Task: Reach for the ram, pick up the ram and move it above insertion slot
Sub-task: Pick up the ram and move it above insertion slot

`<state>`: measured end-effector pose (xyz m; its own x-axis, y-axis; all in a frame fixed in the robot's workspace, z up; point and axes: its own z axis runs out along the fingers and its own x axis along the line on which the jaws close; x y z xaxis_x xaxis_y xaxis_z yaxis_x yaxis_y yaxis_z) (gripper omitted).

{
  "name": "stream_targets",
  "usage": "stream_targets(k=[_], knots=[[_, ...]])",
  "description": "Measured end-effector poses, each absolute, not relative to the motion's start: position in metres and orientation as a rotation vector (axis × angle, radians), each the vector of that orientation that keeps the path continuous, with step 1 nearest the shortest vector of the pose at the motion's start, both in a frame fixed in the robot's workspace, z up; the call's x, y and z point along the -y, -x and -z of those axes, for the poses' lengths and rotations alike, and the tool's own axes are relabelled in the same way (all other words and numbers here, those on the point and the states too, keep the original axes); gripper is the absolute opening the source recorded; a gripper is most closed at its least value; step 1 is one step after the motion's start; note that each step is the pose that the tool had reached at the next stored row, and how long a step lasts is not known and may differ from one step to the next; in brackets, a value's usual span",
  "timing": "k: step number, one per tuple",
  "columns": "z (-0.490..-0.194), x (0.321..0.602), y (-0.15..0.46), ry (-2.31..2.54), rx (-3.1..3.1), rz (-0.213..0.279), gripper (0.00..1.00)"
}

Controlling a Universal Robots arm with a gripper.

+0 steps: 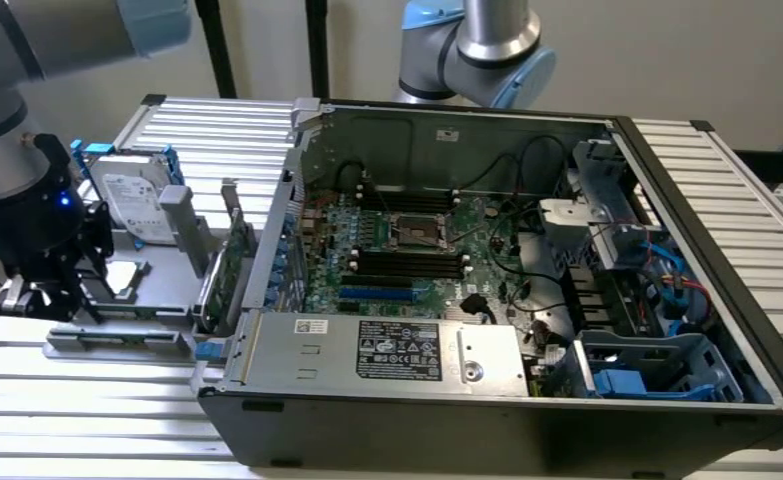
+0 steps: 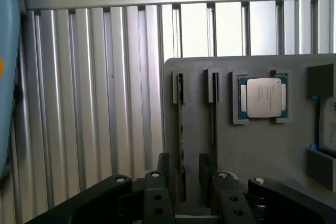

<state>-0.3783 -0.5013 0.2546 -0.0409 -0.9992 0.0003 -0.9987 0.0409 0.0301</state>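
The ram point(image 2: 181, 129) is a thin green stick standing on edge in a slot of the grey holder plate point(image 2: 262, 150). A second thin stick point(image 2: 214, 124) stands in the neighbouring slot. My gripper point(image 2: 184, 171) is open and low over the plate. One of its fingers point(image 2: 164, 174) stands on each side of the ram's near end, with no contact that I can make out. In the exterior view my gripper point(image 1: 47, 292) hangs over the holder point(image 1: 111, 338) at the exterior view's left, outside the case. The black insertion slots point(image 1: 411, 264) lie on the motherboard beside the CPU socket point(image 1: 415, 230).
A CPU chip point(image 2: 264, 97) sits in a pocket of the holder. A silver hard drive point(image 1: 138, 205) and a green expansion card point(image 1: 231, 265) stand between my gripper and the open computer case point(image 1: 498, 400). The case wall, cables and a drive cage point(image 1: 645, 365) surround the motherboard.
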Motion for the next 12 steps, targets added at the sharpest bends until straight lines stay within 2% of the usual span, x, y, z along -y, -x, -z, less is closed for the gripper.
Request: stream_targets(k=[12], knots=[[-0.234,0.501,0.38,-2.19,2.229,0.026,0.36]])
